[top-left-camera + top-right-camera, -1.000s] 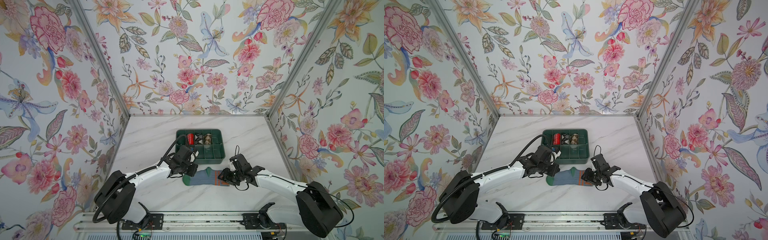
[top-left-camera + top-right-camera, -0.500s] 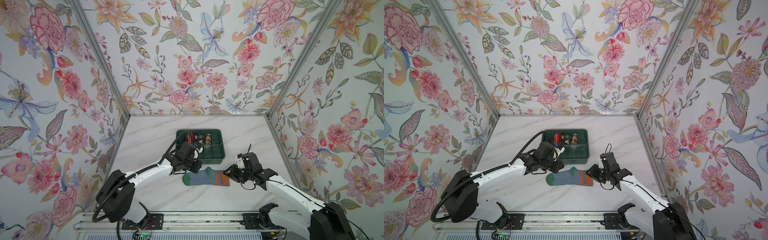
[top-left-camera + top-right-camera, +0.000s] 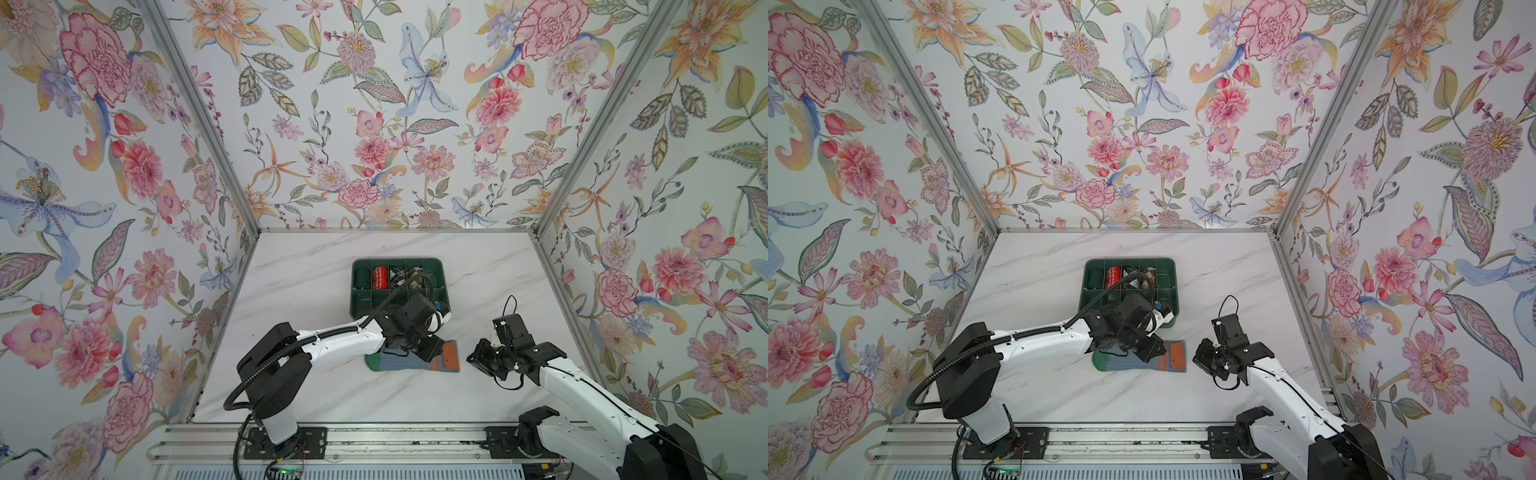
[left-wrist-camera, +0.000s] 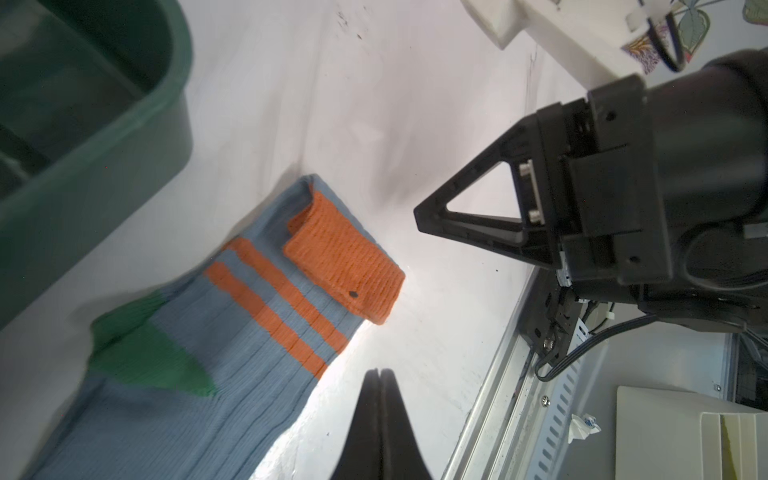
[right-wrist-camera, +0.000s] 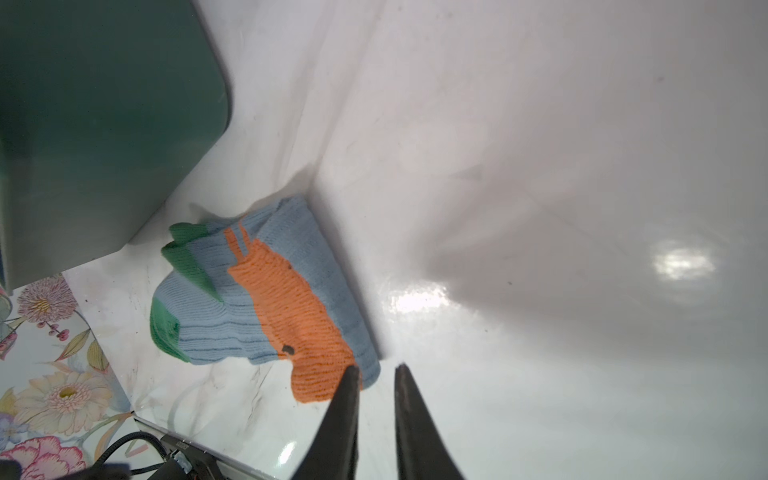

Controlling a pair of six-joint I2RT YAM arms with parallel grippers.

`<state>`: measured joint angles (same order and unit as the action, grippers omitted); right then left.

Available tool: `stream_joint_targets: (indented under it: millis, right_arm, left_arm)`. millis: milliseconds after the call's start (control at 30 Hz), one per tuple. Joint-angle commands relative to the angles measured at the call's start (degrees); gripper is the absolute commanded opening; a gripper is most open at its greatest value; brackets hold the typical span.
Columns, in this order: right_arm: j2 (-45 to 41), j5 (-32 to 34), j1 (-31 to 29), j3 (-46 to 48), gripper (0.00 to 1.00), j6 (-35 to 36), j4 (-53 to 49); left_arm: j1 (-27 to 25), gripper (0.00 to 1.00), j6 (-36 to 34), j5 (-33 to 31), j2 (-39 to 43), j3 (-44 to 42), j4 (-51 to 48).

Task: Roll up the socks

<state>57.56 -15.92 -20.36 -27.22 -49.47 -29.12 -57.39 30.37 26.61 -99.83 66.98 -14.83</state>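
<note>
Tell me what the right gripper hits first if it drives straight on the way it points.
Most likely the orange cuff end of the grey-blue ribbed socks: the right gripper points at it from close by. Depth is unclear; it could touch the white marble table just beside the cuff first.

Grey-blue socks [image 3: 395,365] lie flat, orange cuff [image 4: 345,253] folded over

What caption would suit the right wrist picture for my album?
Right tool, tips slightly apart, poised near the orange cuff of the socks, beside a green tray on the marble table.
</note>
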Motion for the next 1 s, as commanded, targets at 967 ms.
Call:
stream_joint_targets:
  millis: [967]
  right_arm:
    - [8.11,1.61,0.53,-3.53,0.18,5.83,0.5]
  left_arm:
    - [-1.96,0.0,-2.5,-7.01,-15.33,11.15,-2.81]
